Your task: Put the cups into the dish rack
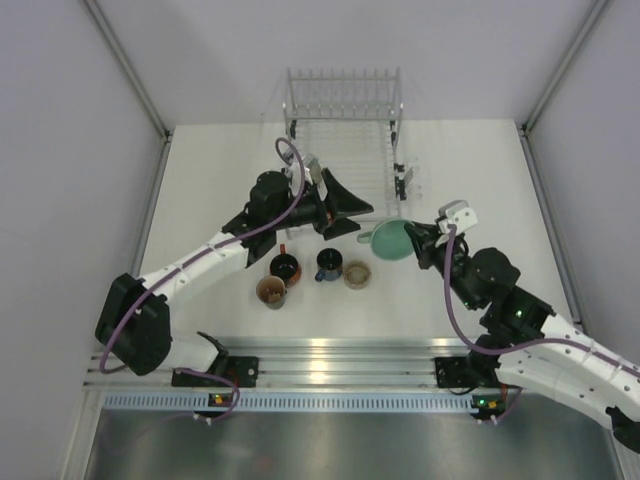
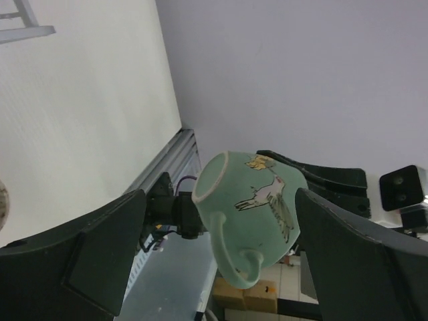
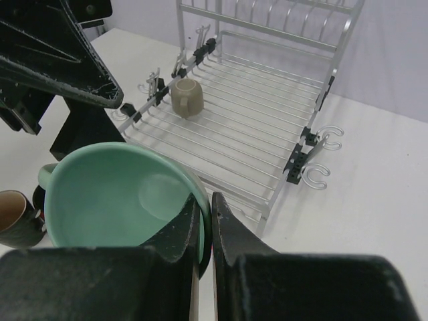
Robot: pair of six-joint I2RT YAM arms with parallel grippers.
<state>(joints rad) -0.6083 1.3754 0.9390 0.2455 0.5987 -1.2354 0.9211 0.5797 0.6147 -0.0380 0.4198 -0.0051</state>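
Open worktop [image 1: 215,175] flanks the dish rack [image 1: 343,100] at the far edge. Near centre, the outstretched right gripper [image 1: 413,241] pinches the mint-green mug [image 1: 390,240] by its rim; the left gripper [image 1: 352,208] gapes wide.

We see a mint-green mug [image 2: 251,214] whose outer wall carries a painted white-and-grey animal with small yellow marks above it (the inside is plain green). The table [image 1: 200,200] is white. The other mugs differ: a black mug [image 1: 284,267], a dark blue mug [image 1: 328,265], a tan mug [image 1: 357,275], an orange-brown mug [image 1: 271,291] and a beige mug [image 3: 187,97]. We note a silver dish rack [image 3: 254,127] with black clips. The right gripper [image 3: 206,207] is black. The left arm [image 1: 200,265] and right arm [image 1: 560,350] are white with black joints, each with a purple cable [image 1: 453,300].
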